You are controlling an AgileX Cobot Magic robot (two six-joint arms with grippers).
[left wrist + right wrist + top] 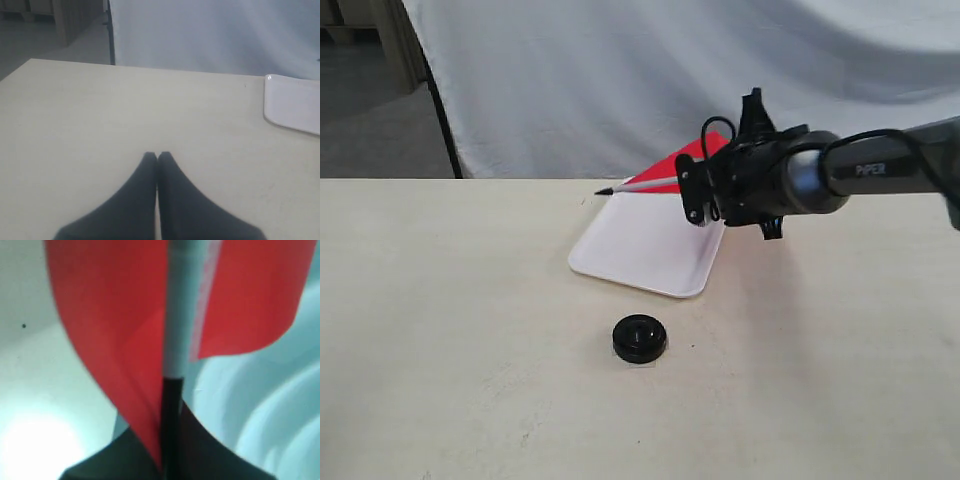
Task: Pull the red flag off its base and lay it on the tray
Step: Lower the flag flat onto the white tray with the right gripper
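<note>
My right gripper [712, 168] is shut on the red flag [688, 157] and holds it in the air over the far side of the white tray [645, 250]. The pole [645, 184] lies nearly level, its dark pointed end sticking out to the left past the tray's far corner. In the right wrist view the fingers [115, 455] clamp the pole's black part, and the red flag [110, 315] hangs around the silver-white part [180, 315]. The black base [640, 338] stands bare on the table in front of the tray. My left gripper [158, 156] is shut on nothing, low over the table.
A white cloth backdrop [620, 70] hangs behind the beige table [450, 320]. A corner of the tray [292, 102] shows in the left wrist view. The right arm [880, 170] reaches in from the right above the table.
</note>
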